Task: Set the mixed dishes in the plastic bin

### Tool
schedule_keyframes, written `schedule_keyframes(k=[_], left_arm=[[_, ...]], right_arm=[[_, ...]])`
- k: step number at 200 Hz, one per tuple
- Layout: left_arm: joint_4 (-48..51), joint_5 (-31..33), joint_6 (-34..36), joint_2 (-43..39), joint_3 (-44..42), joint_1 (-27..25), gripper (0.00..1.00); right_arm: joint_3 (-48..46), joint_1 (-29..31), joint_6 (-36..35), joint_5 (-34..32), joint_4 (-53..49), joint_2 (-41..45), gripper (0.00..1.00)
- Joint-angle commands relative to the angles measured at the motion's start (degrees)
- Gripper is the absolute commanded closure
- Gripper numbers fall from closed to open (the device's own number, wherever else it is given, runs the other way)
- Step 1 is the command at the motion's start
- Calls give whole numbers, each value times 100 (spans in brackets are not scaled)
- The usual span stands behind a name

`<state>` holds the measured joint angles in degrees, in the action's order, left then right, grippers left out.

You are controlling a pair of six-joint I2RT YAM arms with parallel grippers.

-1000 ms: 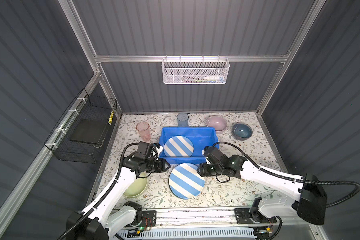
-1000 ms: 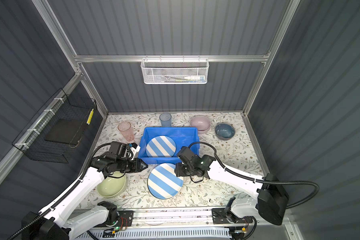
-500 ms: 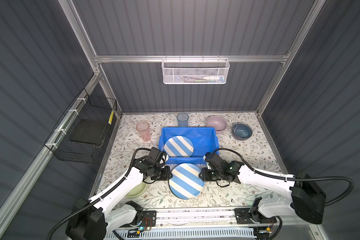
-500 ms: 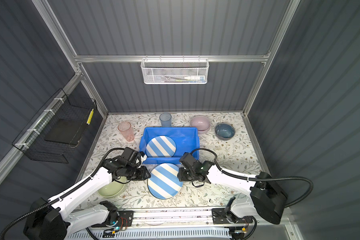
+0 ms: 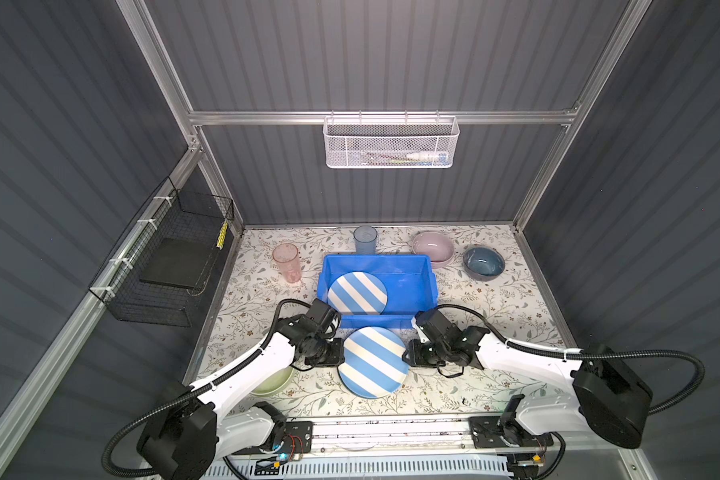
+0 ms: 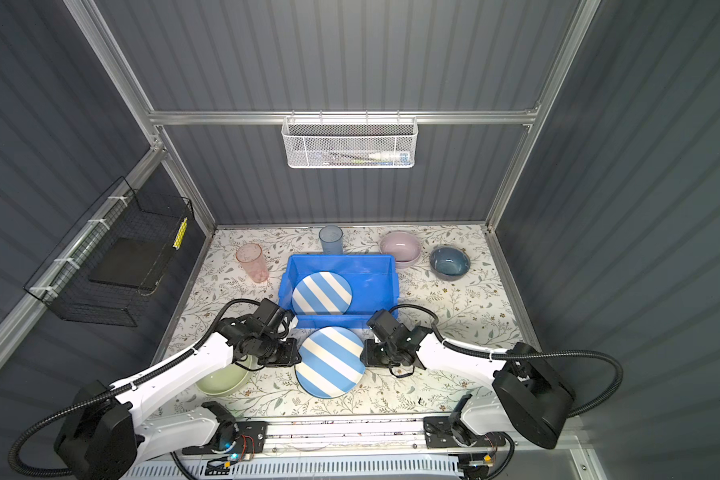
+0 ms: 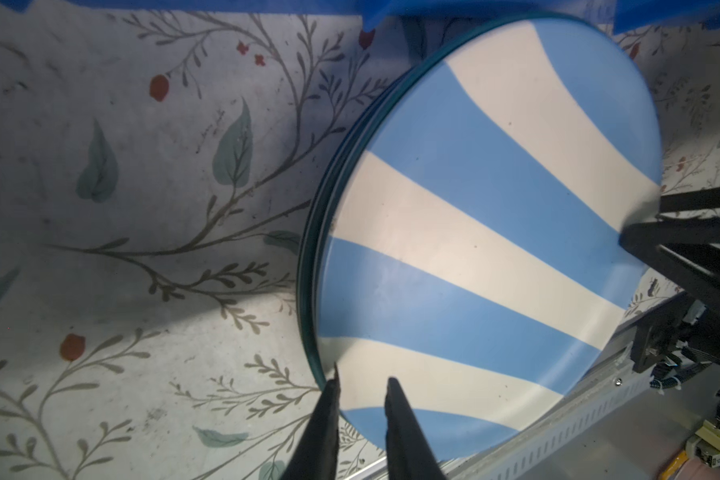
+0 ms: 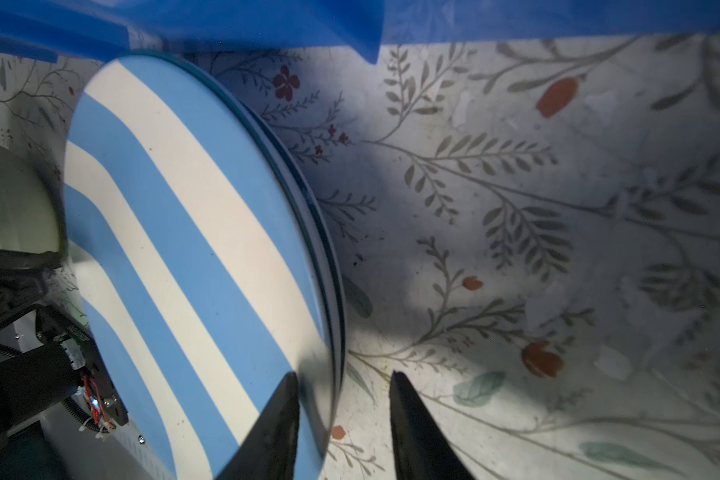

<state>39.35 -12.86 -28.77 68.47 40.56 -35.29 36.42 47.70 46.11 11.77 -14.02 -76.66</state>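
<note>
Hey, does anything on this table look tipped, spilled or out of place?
Nothing looks spilled, tipped or broken. The striped plate in the blue bin sits crowded against its left wall in both top views, maybe leaning.

Lab test cell: grey panel walls (image 5: 350, 62), aluminium frame (image 5: 383, 117), floral tabletop (image 5: 495, 299).

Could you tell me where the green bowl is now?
In both top views the green bowl sits front-left, partly under the left arm, left of the striped plate outside the bin.

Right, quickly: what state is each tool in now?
Left tool: nearly closed astride the rim of the nearer striped plate; grip cannot be told.
Right tool: open, astride that plate's rim.
</note>
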Motion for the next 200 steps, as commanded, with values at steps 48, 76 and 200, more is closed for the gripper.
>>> schedule_keyframes(k=[48,76,200], left_arm=[[-15,141,-32,167,-76,-127,83],[-119,106,-50,206,-138,-142,86],[454,1031,-456,-177,231,-180,67]], right_arm=[[-38,-33,30,416,326,227,67],[-14,-33,-82,571,383,282,67],[-288,-200,-9,1038,784,371,67]])
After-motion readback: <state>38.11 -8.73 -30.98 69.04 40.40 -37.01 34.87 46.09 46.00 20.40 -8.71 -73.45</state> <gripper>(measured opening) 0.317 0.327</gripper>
